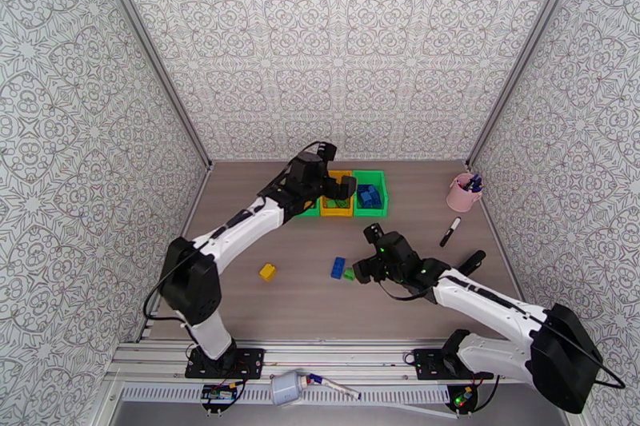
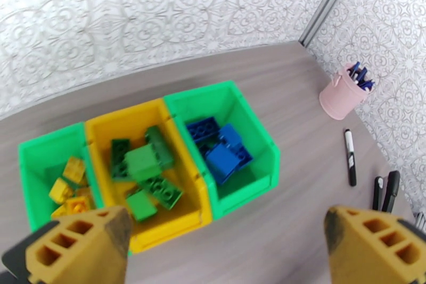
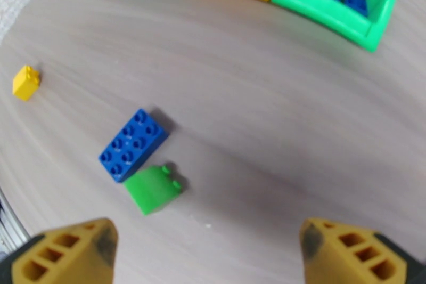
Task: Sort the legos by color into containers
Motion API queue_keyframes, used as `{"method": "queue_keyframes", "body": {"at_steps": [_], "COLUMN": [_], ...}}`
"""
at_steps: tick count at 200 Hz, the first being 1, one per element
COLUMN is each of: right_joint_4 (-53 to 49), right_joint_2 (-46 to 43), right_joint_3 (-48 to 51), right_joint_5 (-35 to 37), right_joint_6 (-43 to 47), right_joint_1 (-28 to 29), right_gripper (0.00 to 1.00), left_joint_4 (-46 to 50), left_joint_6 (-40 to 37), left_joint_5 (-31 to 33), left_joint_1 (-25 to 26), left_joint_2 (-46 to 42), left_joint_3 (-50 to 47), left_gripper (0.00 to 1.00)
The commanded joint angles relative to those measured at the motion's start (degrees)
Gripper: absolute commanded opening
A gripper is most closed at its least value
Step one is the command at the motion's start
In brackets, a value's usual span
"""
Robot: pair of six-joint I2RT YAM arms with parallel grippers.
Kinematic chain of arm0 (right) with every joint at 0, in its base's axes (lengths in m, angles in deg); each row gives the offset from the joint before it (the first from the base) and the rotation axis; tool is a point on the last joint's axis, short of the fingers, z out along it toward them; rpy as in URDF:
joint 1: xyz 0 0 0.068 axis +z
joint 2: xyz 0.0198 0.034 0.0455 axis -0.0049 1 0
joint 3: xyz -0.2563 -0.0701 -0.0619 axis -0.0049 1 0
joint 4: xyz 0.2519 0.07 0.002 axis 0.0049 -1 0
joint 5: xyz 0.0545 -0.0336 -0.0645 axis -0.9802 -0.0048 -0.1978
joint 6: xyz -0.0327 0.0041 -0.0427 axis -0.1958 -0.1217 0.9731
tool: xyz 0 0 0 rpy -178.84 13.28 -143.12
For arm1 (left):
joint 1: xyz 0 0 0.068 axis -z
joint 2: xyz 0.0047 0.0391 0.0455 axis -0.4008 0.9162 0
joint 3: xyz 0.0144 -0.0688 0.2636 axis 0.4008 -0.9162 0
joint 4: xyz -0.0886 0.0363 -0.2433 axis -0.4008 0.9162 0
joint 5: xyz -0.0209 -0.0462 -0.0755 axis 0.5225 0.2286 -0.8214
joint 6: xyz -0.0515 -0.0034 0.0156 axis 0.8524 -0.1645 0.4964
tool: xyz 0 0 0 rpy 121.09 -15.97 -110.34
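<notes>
Left wrist shows pink cup [image 2: 342, 96] and marker pen [image 2: 350, 156] beside bins [image 2: 246, 194].

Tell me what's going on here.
Lego bricks are being sorted by colour. The left claw hangs open over the three joined bins, which hold yellow, green and blue bricks separately. The right claw hovers open above a loose blue brick and green brick; a yellow brick lies farther off.

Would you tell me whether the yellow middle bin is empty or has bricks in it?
Not empty: the yellow bin holds several green bricks lying loose inside.
</notes>
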Motion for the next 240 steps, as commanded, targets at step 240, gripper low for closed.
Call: {"method": "queue_keyframes", "body": {"at_steps": [240], "right_joint_4": [-4.77], "right_joint_2": [23.75], "right_joint_3": [-11.08], "right_joint_5": [15.14], "right_joint_6": [-25.91], "right_joint_1": [5.79], "right_gripper": [0.66], "left_joint_4": [14.95], "left_joint_6": [-12.59], "left_joint_5": [-2.14], "left_joint_1": [-1.56], "left_joint_2": [-35.11], "left_joint_3": [-27.12], "left_gripper": [1.00]}}
